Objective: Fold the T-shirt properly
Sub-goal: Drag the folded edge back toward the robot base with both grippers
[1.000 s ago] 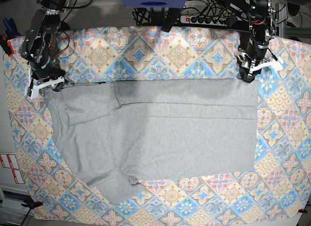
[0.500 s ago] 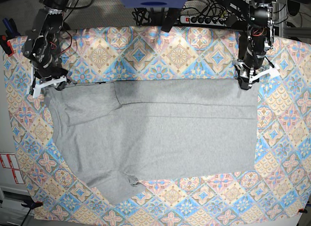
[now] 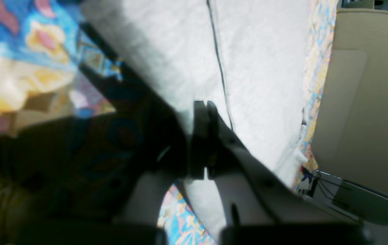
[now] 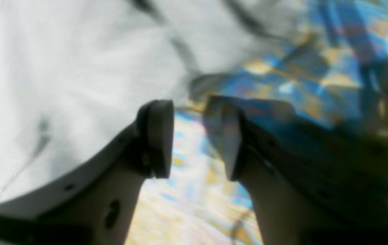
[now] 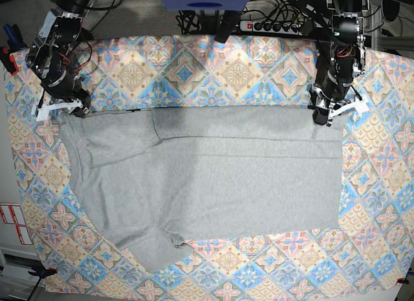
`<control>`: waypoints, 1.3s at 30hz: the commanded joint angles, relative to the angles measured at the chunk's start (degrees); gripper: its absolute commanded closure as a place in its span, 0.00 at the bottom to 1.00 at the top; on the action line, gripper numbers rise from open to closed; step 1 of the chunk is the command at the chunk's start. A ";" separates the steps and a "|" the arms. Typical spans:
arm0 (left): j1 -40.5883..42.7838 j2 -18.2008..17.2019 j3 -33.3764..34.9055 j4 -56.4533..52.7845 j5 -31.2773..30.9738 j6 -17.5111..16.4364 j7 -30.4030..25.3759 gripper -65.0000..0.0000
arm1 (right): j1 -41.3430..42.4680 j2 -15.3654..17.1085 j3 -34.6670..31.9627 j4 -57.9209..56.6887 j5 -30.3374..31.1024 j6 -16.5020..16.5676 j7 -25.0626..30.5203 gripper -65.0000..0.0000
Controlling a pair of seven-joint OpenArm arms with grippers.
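Grey T-shirt (image 5: 207,178) flat on patterned cloth (image 5: 194,61), far corner pinched by closed left gripper (image 3: 203,112), right gripper (image 4: 189,136) agape just off the other far corner; grasp step half done, next needs right closing on fabric before lifting.

A: What's underneath?
B: Table w/ a patterned cloth (image 5: 259,55) — blue, peach, yellow tile-style print — covering approx. the whole top.
A: And directly on it?
B: Grey T-shirt (image 5: 213,178), plain side up, lying across the middle with its far side and sleeve folded over — one sleeve pointing toward the near-left corner. Cloth shows on all sides.
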 commanded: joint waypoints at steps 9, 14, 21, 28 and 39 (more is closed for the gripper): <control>-0.37 -0.79 -0.15 0.80 0.18 -1.04 -0.03 1.00 | 4.12 0.55 0.13 -4.04 1.39 0.67 0.48 0.47; -0.37 -0.96 -0.15 0.71 0.18 -1.04 -0.03 1.00 | 7.37 0.55 0.22 -7.55 1.39 0.67 0.48 0.43; -0.37 -1.05 -0.15 0.71 0.18 -1.04 -0.03 1.00 | 11.68 0.73 0.22 -14.50 1.39 0.67 0.57 0.43; -0.19 -1.05 -0.15 0.71 0.18 -1.04 0.06 1.00 | 13.97 0.73 0.57 -17.84 1.39 0.67 0.65 0.57; 4.03 -1.05 -0.06 3.87 0.18 -1.04 0.06 1.00 | 11.94 0.73 12.26 -17.58 1.39 0.67 -4.62 0.93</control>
